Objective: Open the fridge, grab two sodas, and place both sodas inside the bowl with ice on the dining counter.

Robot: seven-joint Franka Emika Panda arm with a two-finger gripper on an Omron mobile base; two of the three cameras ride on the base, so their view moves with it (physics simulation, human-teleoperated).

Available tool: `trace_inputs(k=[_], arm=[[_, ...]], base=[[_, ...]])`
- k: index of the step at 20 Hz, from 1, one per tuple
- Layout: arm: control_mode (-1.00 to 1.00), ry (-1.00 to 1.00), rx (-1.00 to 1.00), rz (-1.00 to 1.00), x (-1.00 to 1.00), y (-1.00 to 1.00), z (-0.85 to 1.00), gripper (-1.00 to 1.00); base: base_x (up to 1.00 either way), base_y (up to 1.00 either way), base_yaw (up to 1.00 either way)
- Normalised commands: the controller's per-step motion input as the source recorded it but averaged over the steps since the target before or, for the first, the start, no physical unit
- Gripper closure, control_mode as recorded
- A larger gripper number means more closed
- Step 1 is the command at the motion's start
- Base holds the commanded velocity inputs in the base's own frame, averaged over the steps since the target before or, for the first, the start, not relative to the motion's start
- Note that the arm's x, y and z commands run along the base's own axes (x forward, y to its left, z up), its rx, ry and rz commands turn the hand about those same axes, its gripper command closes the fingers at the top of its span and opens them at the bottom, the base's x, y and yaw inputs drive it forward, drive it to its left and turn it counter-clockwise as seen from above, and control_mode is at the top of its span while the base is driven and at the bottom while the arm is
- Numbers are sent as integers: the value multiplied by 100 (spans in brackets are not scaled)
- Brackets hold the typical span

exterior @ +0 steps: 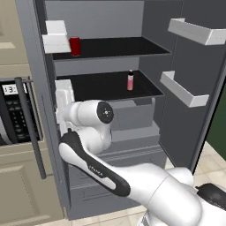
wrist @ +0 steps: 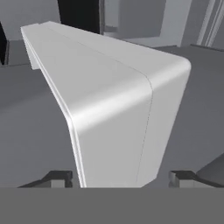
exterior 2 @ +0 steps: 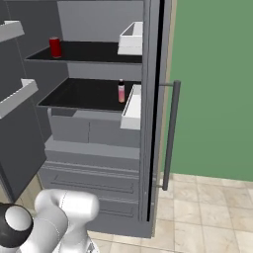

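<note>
The grey fridge (exterior: 110, 57) stands with both doors swung open. One red soda (exterior: 75, 46) with a dark top stands upright at the left end of the upper shelf, and it appears again as the soda (exterior 2: 55, 47) from the other side. My arm reaches low to the left door's lower white bin (exterior: 63, 93). In the hand view that bin (wrist: 113, 109) sits close up, its corner between the two fingertips of my gripper (wrist: 119, 178). The jaws stand wide apart, with a small gap on each side of the bin. The bowl and the dining counter are out of view.
A small pink bottle (exterior: 130, 80) stands on the lower shelf. The right door carries white bins (exterior: 183, 88). A beige cabinet with a built-in microwave (exterior: 13, 112) stands left of the fridge. A long bar handle (exterior 2: 170, 133) juts from the door edge, with tiled floor (exterior 2: 207, 212) below.
</note>
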Motion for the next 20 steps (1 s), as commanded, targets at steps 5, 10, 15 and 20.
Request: trace_inputs(k=[5, 10, 15, 20], arm=[[-100, 1, -8, 1, -47, 8, 5, -100], [-100, -1, -6, 0, -54, -43, 17, -100], [-100, 0, -7, -2, -38, -58, 22, -100], [-100, 5, -16, 0, -6, -91, -5, -100]], base=[[0, 0, 0], [0, 0, 0], [0, 0, 0], [0, 0, 0]])
